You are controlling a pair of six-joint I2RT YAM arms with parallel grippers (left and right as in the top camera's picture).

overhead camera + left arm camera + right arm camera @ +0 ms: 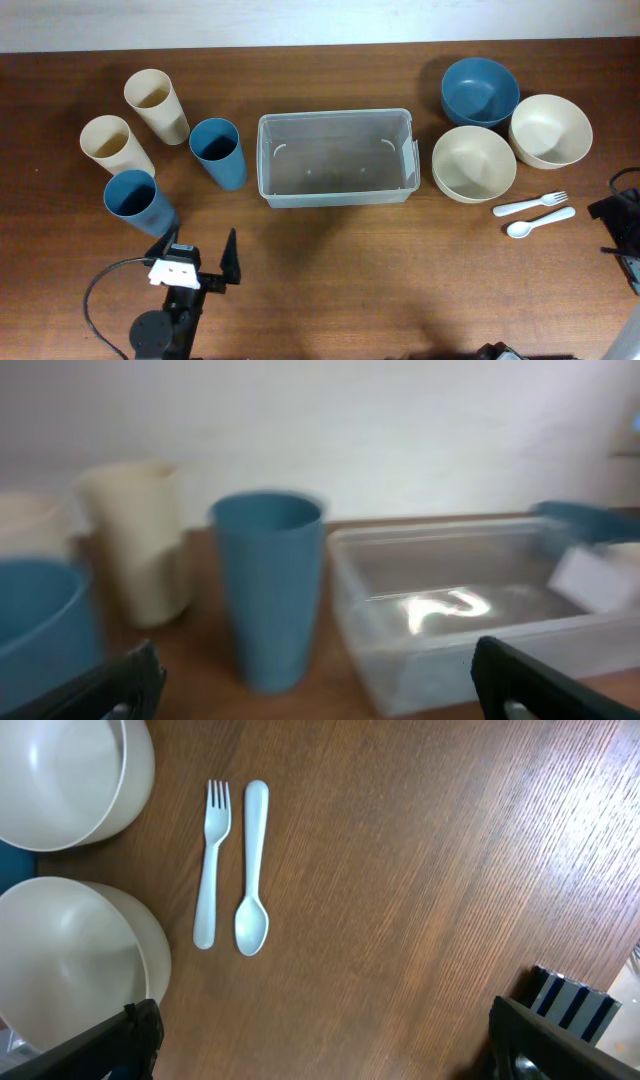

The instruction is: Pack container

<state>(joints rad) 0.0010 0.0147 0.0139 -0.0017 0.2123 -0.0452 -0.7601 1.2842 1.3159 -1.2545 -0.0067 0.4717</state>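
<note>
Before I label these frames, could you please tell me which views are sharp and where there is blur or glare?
Overhead view: sharp and evenly lit. Left wrist view: blurred throughout, the central blue cup soft-edged, with a bright glare patch inside the container. Right wrist view: crisp, with the fork, spoon and wood grain clearly defined.

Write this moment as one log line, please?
container empty | left gripper open, holding nothing | right gripper open near fork, spoon
</note>
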